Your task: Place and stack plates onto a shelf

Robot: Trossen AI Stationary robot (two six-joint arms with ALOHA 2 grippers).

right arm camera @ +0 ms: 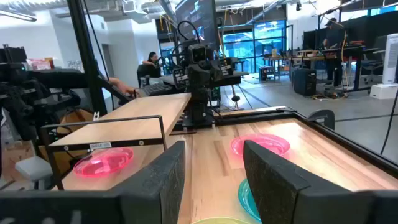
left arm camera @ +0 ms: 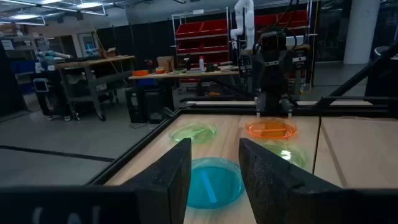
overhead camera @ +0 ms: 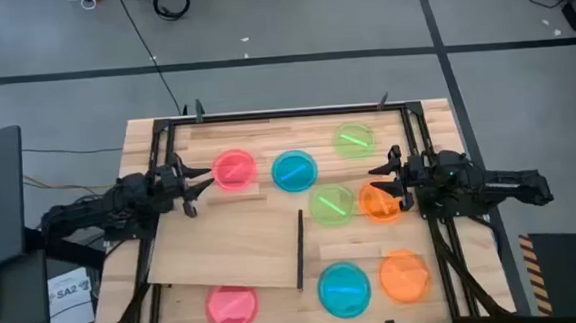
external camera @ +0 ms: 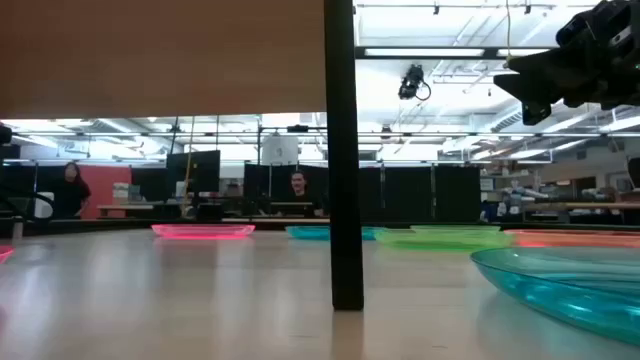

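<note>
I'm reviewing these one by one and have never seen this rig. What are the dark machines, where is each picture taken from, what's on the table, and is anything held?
They are two robot arms at a wooden table. One picture looks straight down, one looks level across the tabletop, and two come from cameras on the wrists.

From above, the left gripper sits beside a pink plate; the right gripper is by an orange plate. Both are open and hold nothing.

Eight plates lie scattered, pink, blue, green and orange. The pale panel with a black strip is the shelf; no plate is on it.
</note>
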